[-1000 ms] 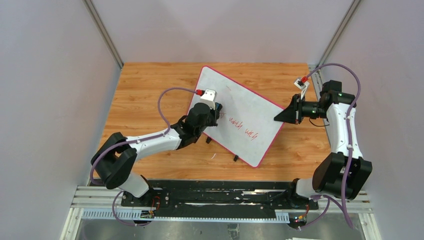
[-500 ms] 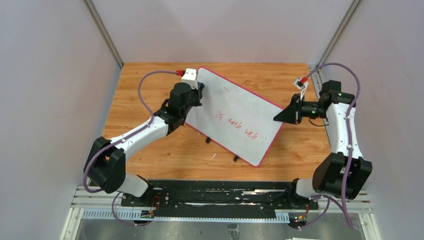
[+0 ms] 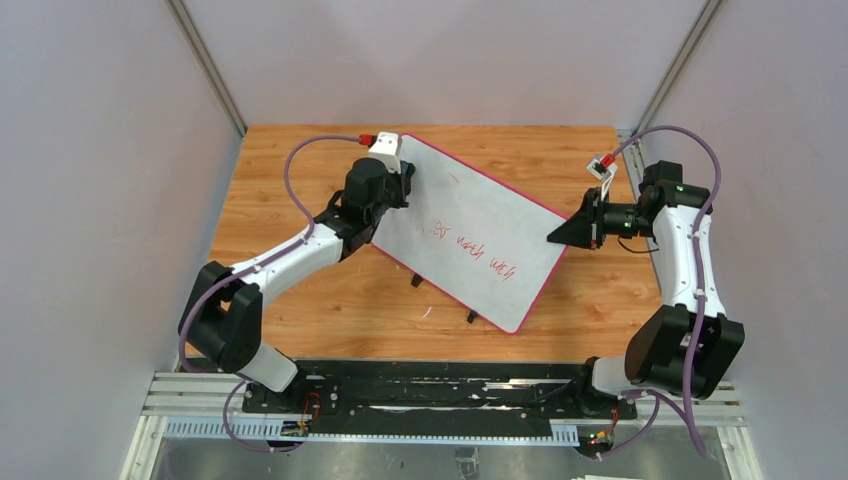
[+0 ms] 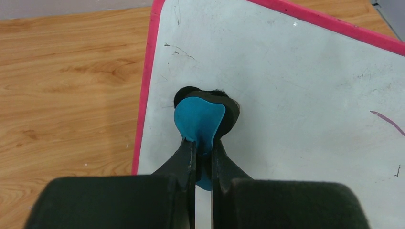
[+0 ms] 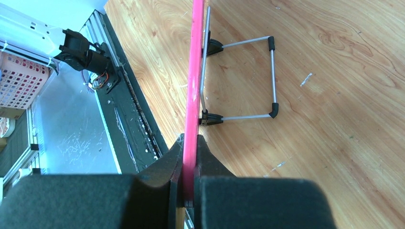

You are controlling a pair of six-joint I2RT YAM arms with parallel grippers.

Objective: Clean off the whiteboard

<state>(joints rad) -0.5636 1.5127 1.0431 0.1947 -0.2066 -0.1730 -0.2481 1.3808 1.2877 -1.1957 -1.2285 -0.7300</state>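
The whiteboard (image 3: pixel 480 225) is a large white board with a pink-red rim, lying tilted across the middle of the wooden table, with red writing (image 3: pixel 478 252) on its middle. My left gripper (image 3: pixel 403 178) is shut on a blue-and-black eraser (image 4: pixel 203 119), which presses on the board's far left corner beside the pink rim (image 4: pixel 145 86). My right gripper (image 3: pixel 555 236) is shut on the board's right edge; in the right wrist view the pink rim (image 5: pixel 195 71) runs edge-on between the jaws. A red stroke (image 4: pixel 388 120) shows at the right of the left wrist view.
The board's wire stand with black feet (image 5: pixel 239 81) rests on the wooden table (image 3: pixel 290 270). Two black feet (image 3: pixel 470 316) stick out under the board's near edge. Grey walls enclose the table, and a black rail (image 3: pixel 430 385) runs along the near edge.
My left gripper with the eraser has swept from the writing near the board's left-middle up to its far left corner. Some writing at the left end has gone. The right arm has not moved.
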